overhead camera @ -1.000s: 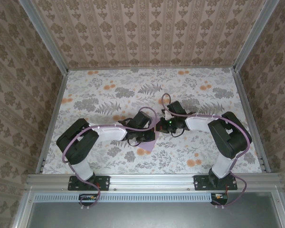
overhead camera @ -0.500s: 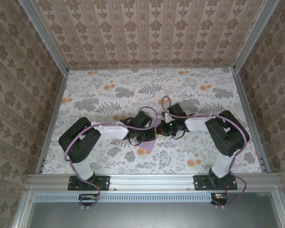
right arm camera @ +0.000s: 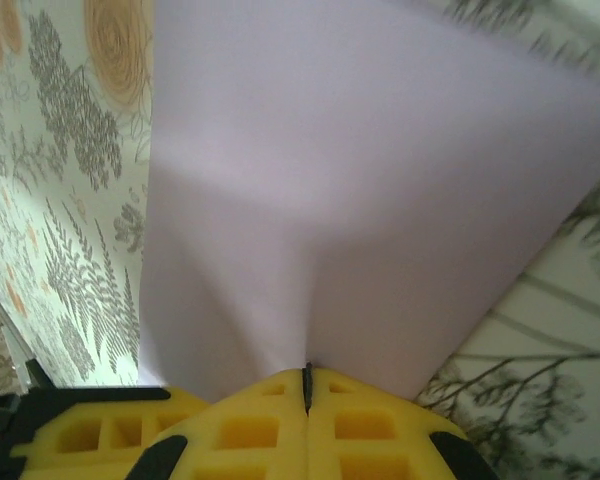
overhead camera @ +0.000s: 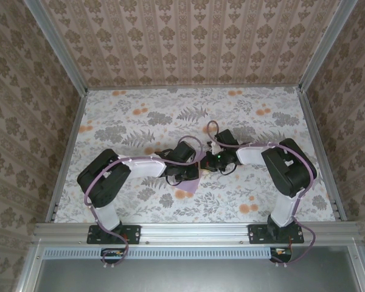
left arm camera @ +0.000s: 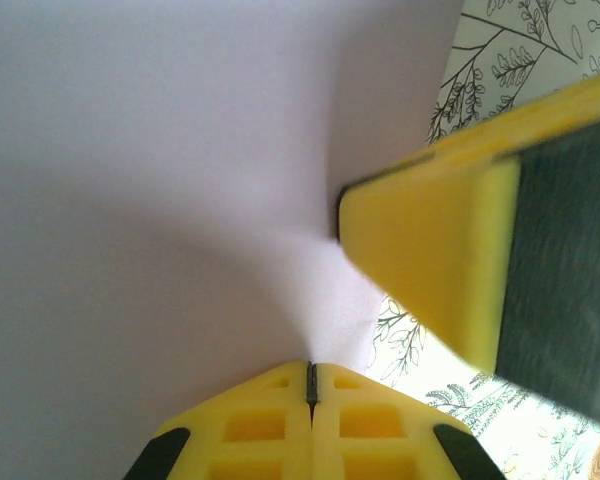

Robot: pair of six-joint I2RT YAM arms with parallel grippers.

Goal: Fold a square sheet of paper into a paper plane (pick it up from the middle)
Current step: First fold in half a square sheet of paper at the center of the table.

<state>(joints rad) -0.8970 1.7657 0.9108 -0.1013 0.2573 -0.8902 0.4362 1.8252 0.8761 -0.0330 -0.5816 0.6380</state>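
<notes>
The lilac sheet of paper (overhead camera: pixel 192 184) is held between both grippers at the table's middle, with a pointed tip showing below them. My left gripper (overhead camera: pixel 186 174) is shut on its edge, and the paper (left arm camera: pixel 160 180) bulges up from the closed jaws (left arm camera: pixel 311 372). My right gripper (overhead camera: pixel 205 165) is also shut on the paper (right arm camera: pixel 360 180), which creases where it meets the pinch (right arm camera: pixel 306 375). The right gripper's yellow finger (left arm camera: pixel 450 260) presses against the sheet close to my left one. The arms hide most of the sheet, so I cannot tell whether it has a paper plane's shape.
The floral tablecloth (overhead camera: pixel 140 115) covers the table inside patterned walls. An aluminium rail (overhead camera: pixel 194 230) runs along the near edge by the arm bases. Both arms' forearms meet over the table's centre.
Both arms' elbows have drifted slightly toward the middle. The grippers stay pinched on the paper at nearly the same spot.
</notes>
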